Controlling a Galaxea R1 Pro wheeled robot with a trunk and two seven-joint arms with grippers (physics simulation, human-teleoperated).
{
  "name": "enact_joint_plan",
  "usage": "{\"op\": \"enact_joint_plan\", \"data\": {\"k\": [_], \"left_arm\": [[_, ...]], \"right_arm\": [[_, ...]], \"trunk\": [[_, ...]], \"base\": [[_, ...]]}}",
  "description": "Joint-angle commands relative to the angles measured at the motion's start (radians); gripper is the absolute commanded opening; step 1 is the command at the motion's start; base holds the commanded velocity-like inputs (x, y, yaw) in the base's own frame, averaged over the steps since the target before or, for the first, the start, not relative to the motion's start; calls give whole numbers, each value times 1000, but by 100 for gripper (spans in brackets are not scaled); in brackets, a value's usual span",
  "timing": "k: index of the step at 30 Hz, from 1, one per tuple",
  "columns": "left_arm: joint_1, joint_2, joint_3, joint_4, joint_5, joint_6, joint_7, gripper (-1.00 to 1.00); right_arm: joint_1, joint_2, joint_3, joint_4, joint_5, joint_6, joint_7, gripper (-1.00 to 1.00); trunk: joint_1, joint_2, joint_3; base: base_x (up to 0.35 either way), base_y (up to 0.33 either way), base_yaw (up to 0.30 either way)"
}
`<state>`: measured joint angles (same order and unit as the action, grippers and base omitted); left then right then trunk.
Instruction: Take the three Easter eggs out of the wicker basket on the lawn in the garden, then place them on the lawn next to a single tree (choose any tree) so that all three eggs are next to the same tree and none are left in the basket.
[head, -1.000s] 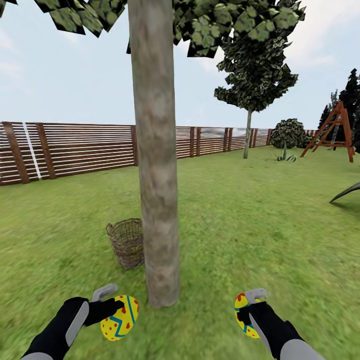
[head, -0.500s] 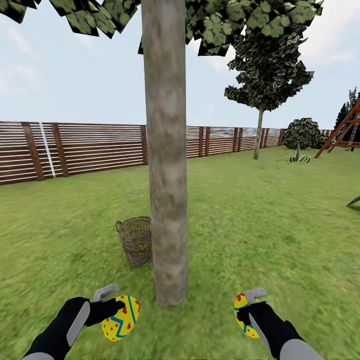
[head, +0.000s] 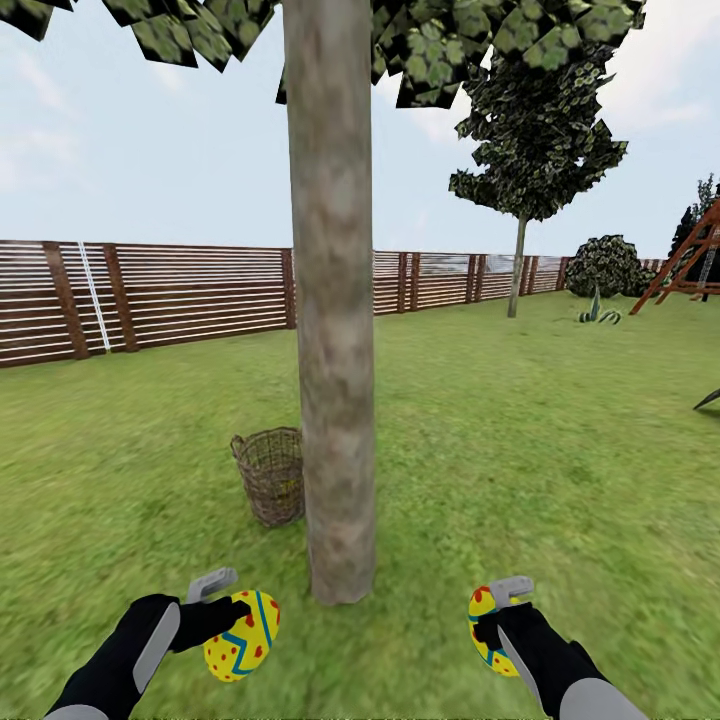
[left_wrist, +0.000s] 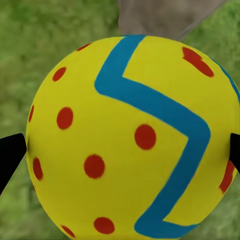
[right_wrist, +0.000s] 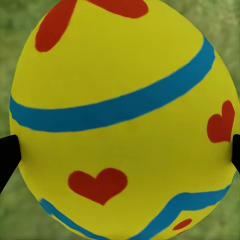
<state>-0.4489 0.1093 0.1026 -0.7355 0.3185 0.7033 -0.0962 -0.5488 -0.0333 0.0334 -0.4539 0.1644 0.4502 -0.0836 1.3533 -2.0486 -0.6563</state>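
- The left claw (head: 232, 612) is clenched on a yellow zigzag egg (head: 240, 635) with a blue zigzag and red dots; in the left wrist view the zigzag egg (left_wrist: 132, 137) sits between two dark finger tips at its sides, with grass behind it.
- The right claw (head: 497, 612) grips a second yellow egg, the heart egg (head: 483, 630), held above the lawn (head: 520, 450); in the right wrist view the heart egg (right_wrist: 122, 120) shows blue bands and red hearts, with a dark tip at each side.
- The tree (head: 332, 330) stands ahead, between the two claws; its trunk base meets the grass a little beyond and to the inner side of the left claw, near but apart from the zigzag egg.
- The wicker basket (head: 270, 475) stands beyond the left claw, just beside the trunk's far left edge and partly hidden by it. Something yellow shows faintly through its weave; what it is cannot be told.
- Open grass lies ahead of and outward from the right claw, and outward from the left claw too.
- A slatted fence (head: 150, 300) bounds the lawn far ahead; a thin tree (head: 520, 250), a shrub (head: 605, 265) and a red wooden frame (head: 695, 255) stand well away, beyond the right claw.
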Motion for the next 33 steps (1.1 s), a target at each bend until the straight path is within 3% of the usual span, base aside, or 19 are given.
{"op": "enact_joint_plan", "data": {"k": [1, 8, 17, 33], "left_arm": [[-1, 0, 3, -1, -3, 5, -5, -100], [-1, 0, 3, -1, -3, 5, -5, -100], [-1, 0, 3, 0, -3, 5, -7, -100], [-1, -2, 3, 2, -3, 5, -5, -100]], "right_arm": [[0, 0, 3, -2, 6, 7, 0, -100], [0, 0, 3, -2, 6, 7, 0, -100], [0, -5, 1, 0, 7, 6, 7, -100], [0, -2, 3, -1, 11, 5, 2, -100]], "trunk": [[4, -8, -4], [31, -57, -26], [31, -57, -26], [92, -169, -76]], "base": [[0, 0, 0], [0, 0, 0], [0, 0, 0], [0, 0, 0]]}}
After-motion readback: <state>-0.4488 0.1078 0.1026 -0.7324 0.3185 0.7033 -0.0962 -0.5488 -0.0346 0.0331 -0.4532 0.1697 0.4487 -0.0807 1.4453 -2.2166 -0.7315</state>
